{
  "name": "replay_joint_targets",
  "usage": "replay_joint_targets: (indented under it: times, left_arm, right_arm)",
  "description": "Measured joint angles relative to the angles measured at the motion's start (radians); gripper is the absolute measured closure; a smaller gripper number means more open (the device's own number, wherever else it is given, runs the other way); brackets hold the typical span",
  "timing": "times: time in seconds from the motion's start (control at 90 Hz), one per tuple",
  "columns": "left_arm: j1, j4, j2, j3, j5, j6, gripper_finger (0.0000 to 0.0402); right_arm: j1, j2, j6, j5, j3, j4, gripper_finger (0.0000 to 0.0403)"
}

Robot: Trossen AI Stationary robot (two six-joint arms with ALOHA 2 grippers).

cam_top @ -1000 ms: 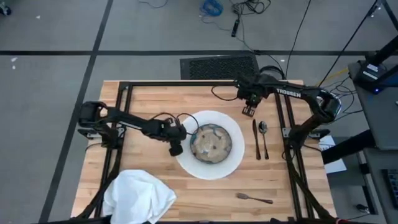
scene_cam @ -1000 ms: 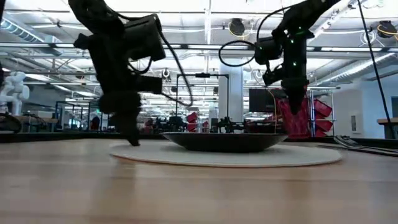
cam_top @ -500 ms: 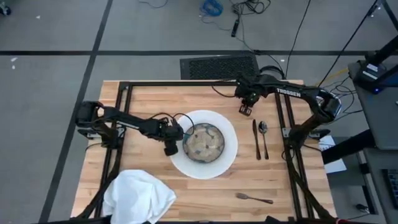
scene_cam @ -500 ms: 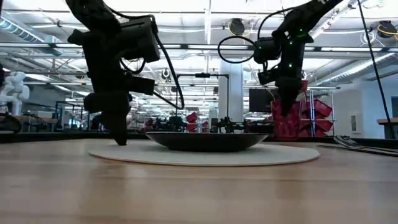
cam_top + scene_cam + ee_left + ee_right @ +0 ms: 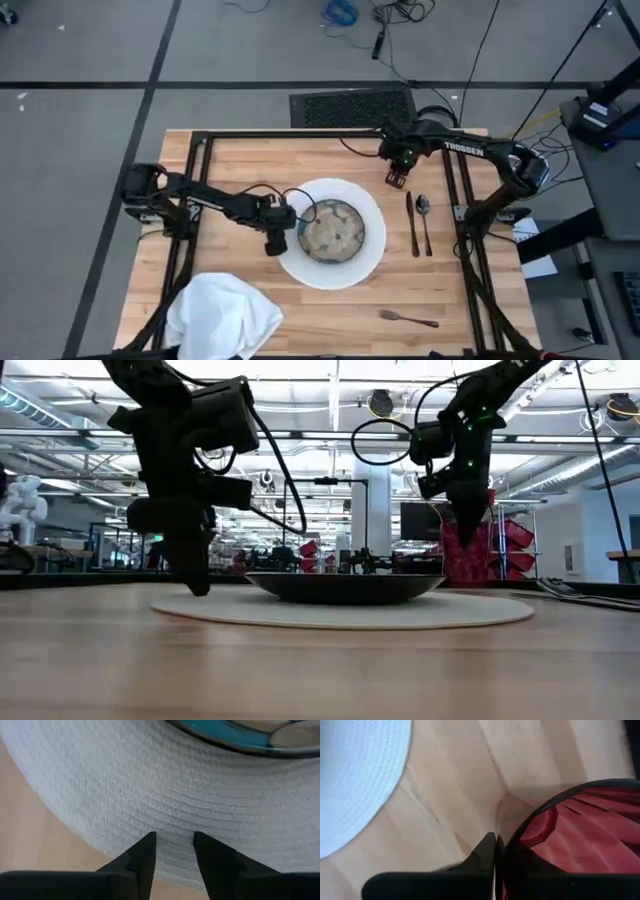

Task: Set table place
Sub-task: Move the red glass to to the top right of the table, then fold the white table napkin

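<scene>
**Left arm at the plate rim, right arm carrying the red cup**

The napkin (image 5: 222, 315) lies bunched at the counter's (image 5: 240, 160) front left corner. The left gripper (image 5: 277, 240) sits at the left rim of the plate (image 5: 372, 255), its fingers (image 5: 145, 857) narrowly parted and straddling the rim in the left wrist view. The plate lies mid-counter with the bowl (image 5: 332, 228) on it.

The step looks like nudging or seating the plate. To do it well, keep the fingers low and level on the rim and move slowly, so the bowl does not slide.

The right gripper (image 5: 396, 179) hangs above the counter near the back edge, just beyond the plate, its fingers pinching the wall of the red cup (image 5: 580, 835). Right of the plate lie the knife (image 5: 411, 223) and spoon (image 5: 425, 218); the fork (image 5: 408, 319) rests near the front edge.

"TROSSEN" is printed on the right arm (image 5: 470, 151).
</scene>
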Motion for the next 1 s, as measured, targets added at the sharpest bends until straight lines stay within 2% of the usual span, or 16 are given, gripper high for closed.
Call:
replay_joint_targets:
  times: [0.489, 0.767, 0.878, 1.0]
  left_arm:
    - [0.002, 0.061, 0.001, 0.0, -0.009, 0.075, 0.0279]
    - [0.002, 0.048, 0.001, 0.009, -0.013, 0.048, 0.0279]
    - [0.001, -0.036, 0.001, 0.062, -0.021, 0.046, 0.0279]
    - [-0.008, -0.217, -0.005, 0.169, -0.042, 0.033, 0.0279]
  right_arm:
    - [0.002, 0.0, 0.058, 0.0, 0.0, 0.016, 0.0392]
    - [0.002, 0.0, 0.082, 0.034, 0.001, 0.039, 0.03]
    - [0.006, -0.007, 0.115, 0.034, 0.039, -0.014, 0.0262]
    - [0.034, -0.048, 0.161, 0.037, 0.116, -0.096, 0.0231]
